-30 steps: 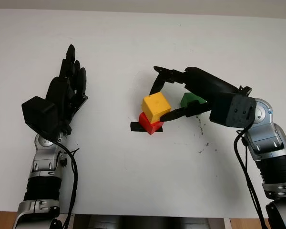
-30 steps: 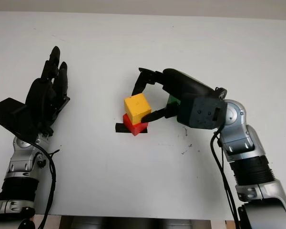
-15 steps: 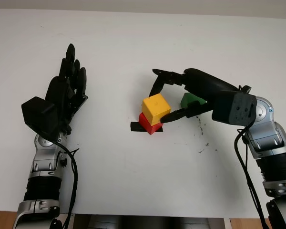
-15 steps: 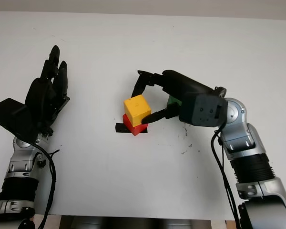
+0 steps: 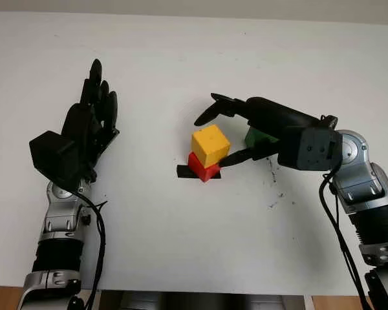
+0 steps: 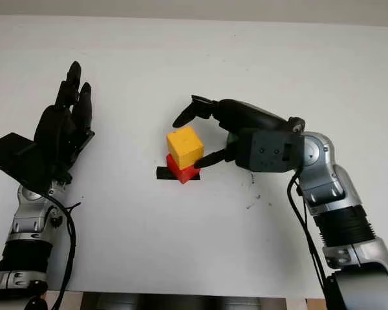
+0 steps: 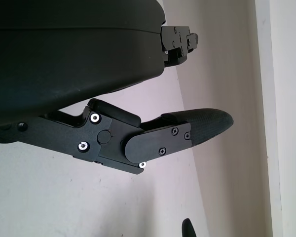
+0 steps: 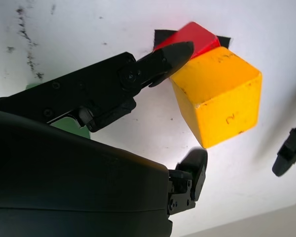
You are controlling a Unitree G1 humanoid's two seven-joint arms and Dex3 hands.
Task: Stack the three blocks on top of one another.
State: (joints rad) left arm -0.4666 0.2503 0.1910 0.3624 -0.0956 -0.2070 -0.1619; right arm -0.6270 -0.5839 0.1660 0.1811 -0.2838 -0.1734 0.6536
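Yellow block (image 5: 211, 145) seated askew on red block (image 5: 204, 167), over black tape mark (image 5: 183, 171) mid-tabletop. Right hand (image 5: 246, 126) open around the pair, fingers (image 8: 163, 58) released, likely freeing the placed block. Green block (image 5: 257, 137) behind it, unstacked. Left hand (image 5: 84, 129) open, idle near left edge. Plain white tabletop (image 5: 181, 232), scuffed.

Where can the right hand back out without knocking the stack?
Bare table lies on the robot's side of the stack, and between it and the open left hand. It is crowded around the yellow block on the red block: the open right hand flanks it, the green block behind.
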